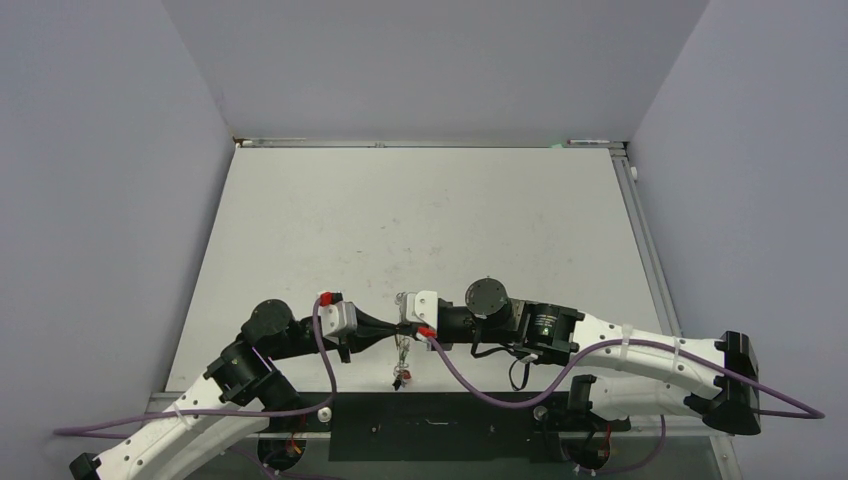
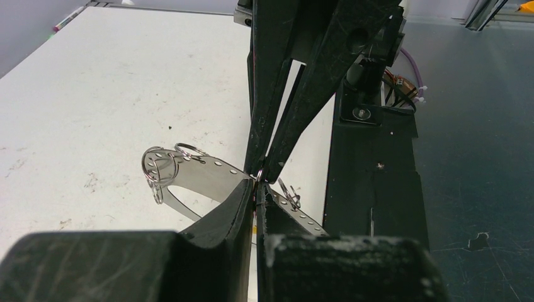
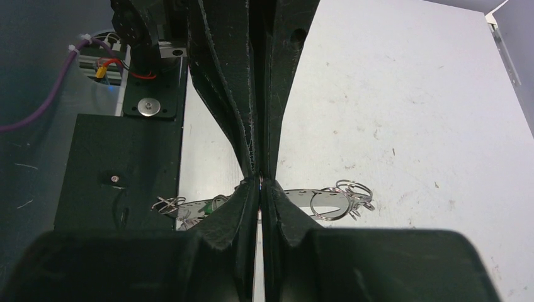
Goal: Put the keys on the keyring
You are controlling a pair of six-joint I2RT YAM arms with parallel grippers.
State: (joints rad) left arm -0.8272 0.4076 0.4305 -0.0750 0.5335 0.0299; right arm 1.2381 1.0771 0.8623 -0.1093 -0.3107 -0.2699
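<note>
My left gripper (image 1: 398, 328) and right gripper (image 1: 414, 325) meet tip to tip above the table's near edge. Both are shut on the keyring (image 2: 208, 173), a shiny silver band with small holes that curves out to either side of the fingertips. Small wire rings (image 2: 160, 167) hang on it. In the left wrist view my left gripper (image 2: 257, 187) faces the right gripper (image 2: 263, 171). In the right wrist view my right gripper (image 3: 259, 184) faces the left gripper (image 3: 257, 171), with the keyring (image 3: 302, 196) behind them. The keys (image 1: 401, 358) dangle below the grippers, a small black piece lowest. A green tag (image 3: 211, 202) peeks out.
The white table (image 1: 420, 220) stretches away behind the grippers, with grey walls on three sides. A black base plate (image 1: 430, 425) lies along the near edge under the arms. Purple cables (image 1: 480, 385) loop from both wrists.
</note>
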